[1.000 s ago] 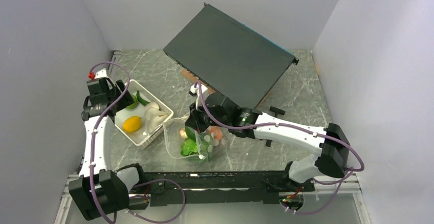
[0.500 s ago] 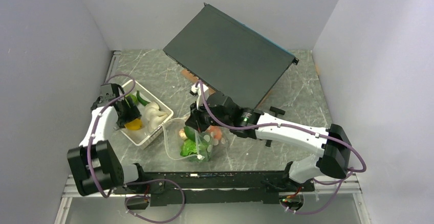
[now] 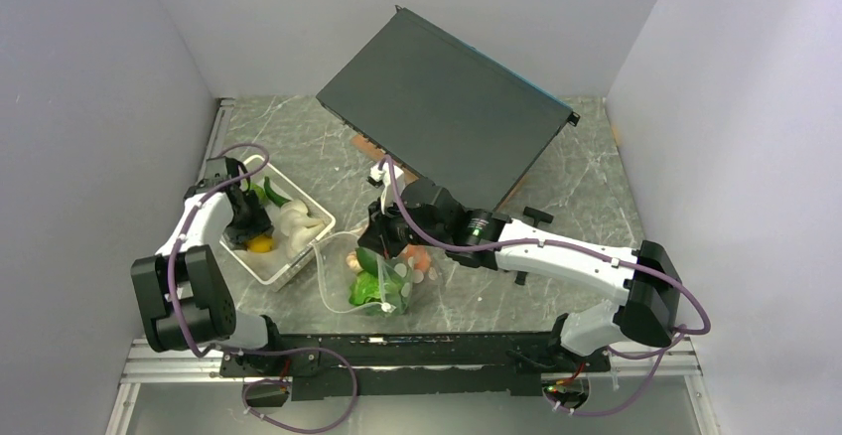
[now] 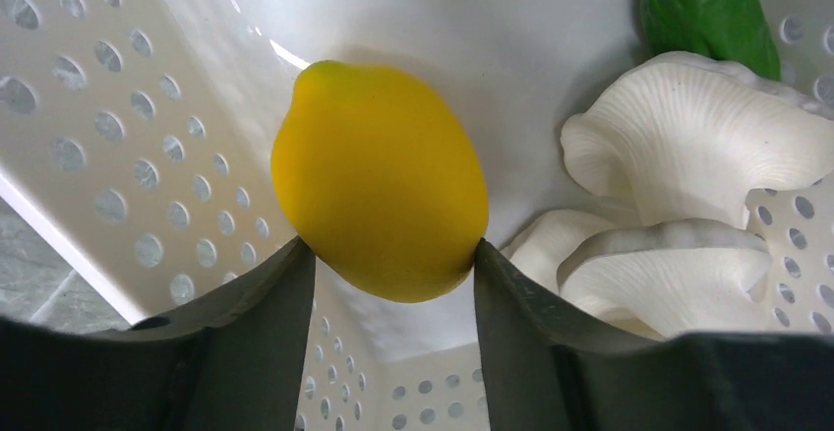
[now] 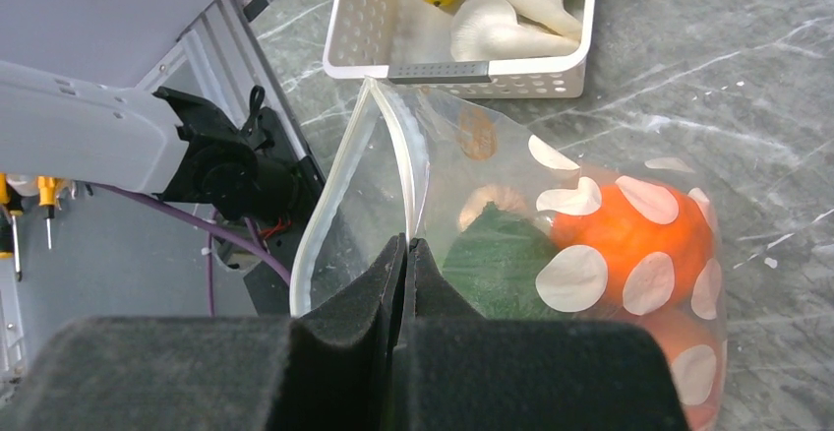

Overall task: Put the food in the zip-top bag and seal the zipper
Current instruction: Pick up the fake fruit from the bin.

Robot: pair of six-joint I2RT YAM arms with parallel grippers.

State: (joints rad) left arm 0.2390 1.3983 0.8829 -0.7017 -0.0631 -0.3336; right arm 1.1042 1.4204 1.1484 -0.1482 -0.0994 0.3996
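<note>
The yellow lemon (image 4: 379, 185) lies in the white perforated basket (image 4: 89, 106) beside white mushrooms (image 4: 688, 146) and a dark-green cucumber (image 4: 703, 8). My left gripper (image 4: 388, 249) is down in the basket (image 3: 288, 271), with both fingers touching the lemon's (image 3: 260, 244) sides. The dotted zip-top bag (image 5: 590, 215) lies in front of the basket with its mouth held open. It holds an orange (image 5: 629, 234) and green lettuce (image 5: 502, 254). My right gripper (image 5: 407, 244) is shut on the bag's whitish zipper (image 5: 403, 155) strip.
A large flat black box (image 3: 447, 107) leans against the back wall, right behind the right arm. Grey walls close in left, right and back. The black frame rail (image 3: 397, 346) runs along the table's near edge.
My left arm has swung from over the basket's far left corner down into the basket, and its fingers now sit around the lemon. The right gripper and the bag have stayed put.
</note>
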